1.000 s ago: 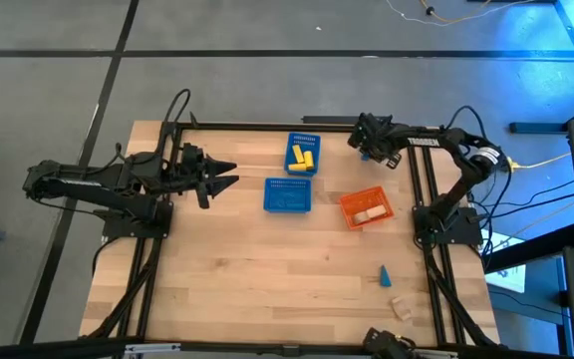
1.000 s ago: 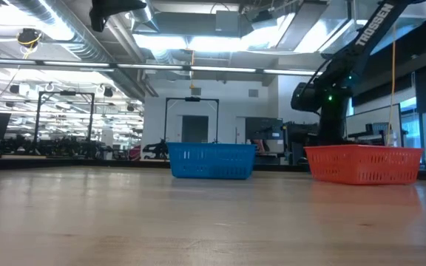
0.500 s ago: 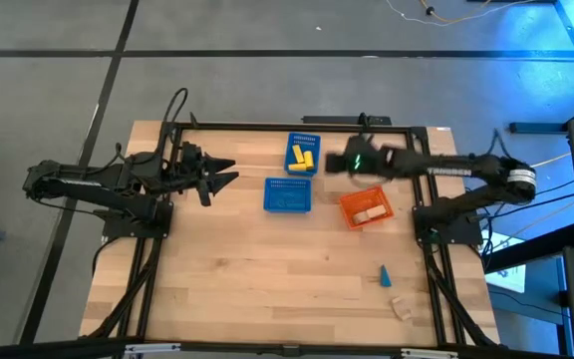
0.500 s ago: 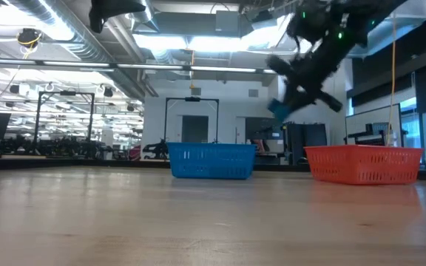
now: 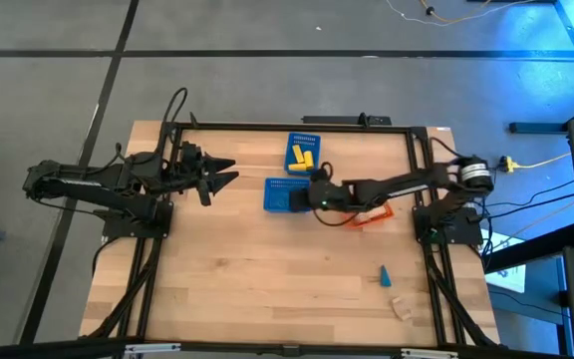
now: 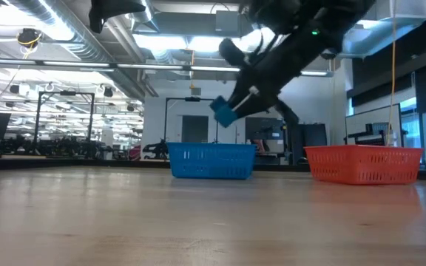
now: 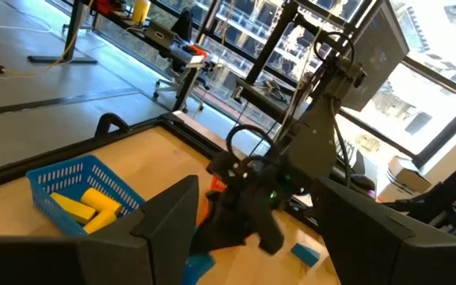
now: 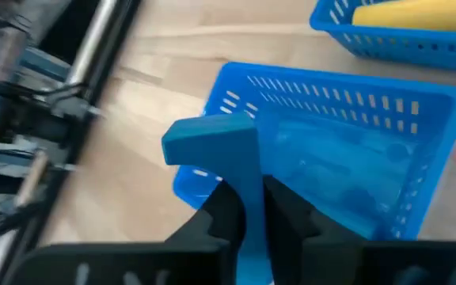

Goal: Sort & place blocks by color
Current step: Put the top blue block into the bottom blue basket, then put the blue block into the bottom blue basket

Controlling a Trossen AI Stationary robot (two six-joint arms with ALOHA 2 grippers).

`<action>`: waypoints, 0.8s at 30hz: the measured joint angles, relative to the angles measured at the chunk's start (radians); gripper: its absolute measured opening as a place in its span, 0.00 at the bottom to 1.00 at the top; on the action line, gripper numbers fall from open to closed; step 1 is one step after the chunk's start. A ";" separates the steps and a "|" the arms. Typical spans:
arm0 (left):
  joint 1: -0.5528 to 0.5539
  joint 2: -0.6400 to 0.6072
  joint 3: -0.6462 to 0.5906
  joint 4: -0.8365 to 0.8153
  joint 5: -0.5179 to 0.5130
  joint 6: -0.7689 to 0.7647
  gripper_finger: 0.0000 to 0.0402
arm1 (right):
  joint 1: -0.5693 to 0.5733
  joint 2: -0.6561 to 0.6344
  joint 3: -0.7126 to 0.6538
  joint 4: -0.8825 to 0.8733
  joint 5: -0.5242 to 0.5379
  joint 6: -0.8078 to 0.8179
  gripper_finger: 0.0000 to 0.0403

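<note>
My right gripper [image 5: 313, 195] is shut on a blue block [image 8: 212, 142] and hangs above the empty blue basket [image 5: 287, 196]. In the low view the block [image 6: 224, 112] hangs over that basket [image 6: 211, 161]. A second blue basket [image 5: 303, 155] behind it holds yellow blocks. An orange basket [image 5: 379, 212], partly hidden under my right arm, holds a wood block. A blue cone [image 5: 385, 275] and a wood block [image 5: 401, 307] lie on the table at the near right. My left gripper [image 5: 229, 178] is open and empty at the table's left. My right gripper pinches the blue block's narrow part [image 8: 248, 170] between its two fingers [image 8: 226, 207]. The block's wide end sticks out past the fingertips. The fingers slant down toward the table's left. The block is lifted clear, above the empty blue basket's near right corner.
The three baskets stand close together at the table's far middle. My right arm [image 5: 407, 181] stretches across the orange basket. Bare wood lies along the near half of the table [image 5: 267, 279].
My right gripper has swung from the far right corner toward the table's left, past the orange basket to above the empty blue basket, and has come higher. It has closed on the blue block, which has gone with it, clear of everything.
</note>
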 joint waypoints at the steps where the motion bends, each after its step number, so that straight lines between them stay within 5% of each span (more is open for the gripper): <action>1: 0.000 0.000 0.000 0.000 0.000 0.000 0.59 | -0.006 0.018 0.027 -0.034 0.000 -0.004 0.09; 7: 0.000 0.000 0.000 -0.001 0.000 -0.002 0.59 | -0.031 0.100 0.135 -0.200 0.002 -0.062 0.10; 18: 0.000 0.000 0.000 -0.002 0.000 0.001 0.59 | -0.075 0.095 0.142 -0.205 -0.073 -0.064 0.44; 24: 0.000 0.000 0.000 -0.004 0.000 0.002 0.59 | -0.083 -0.033 0.143 -0.281 -0.183 -0.243 0.51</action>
